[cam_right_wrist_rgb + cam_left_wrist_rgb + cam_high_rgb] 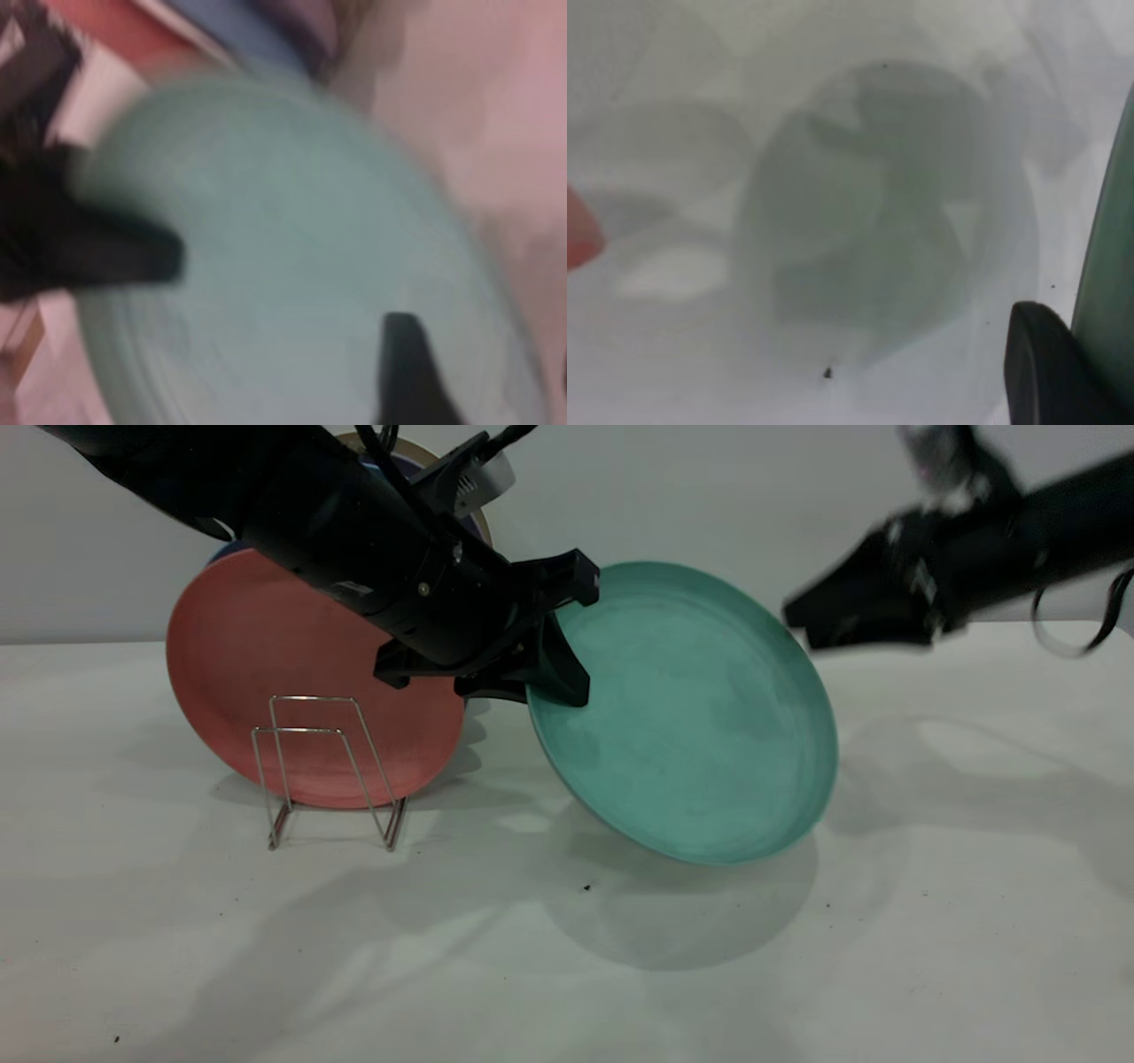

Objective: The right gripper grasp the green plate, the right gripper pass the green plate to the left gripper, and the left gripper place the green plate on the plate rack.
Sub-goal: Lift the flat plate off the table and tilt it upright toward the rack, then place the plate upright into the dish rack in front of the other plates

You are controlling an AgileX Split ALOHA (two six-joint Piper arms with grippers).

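The left gripper (554,657) is clamped on the rim of the green plate (700,717) at about ten o'clock, holding it tilted above the worktop (886,957). The right gripper (802,615) hangs clear of the plate at two o'clock; its jaws are parted, but I cannot tell how far. At nine o'clock stands the plate rack (323,771), a pink plate (257,655) behind it.

One green plate (700,717), one pink plate (266,664), one wire plate rack (328,771), and two grippers: left gripper (554,646), right gripper (797,613).
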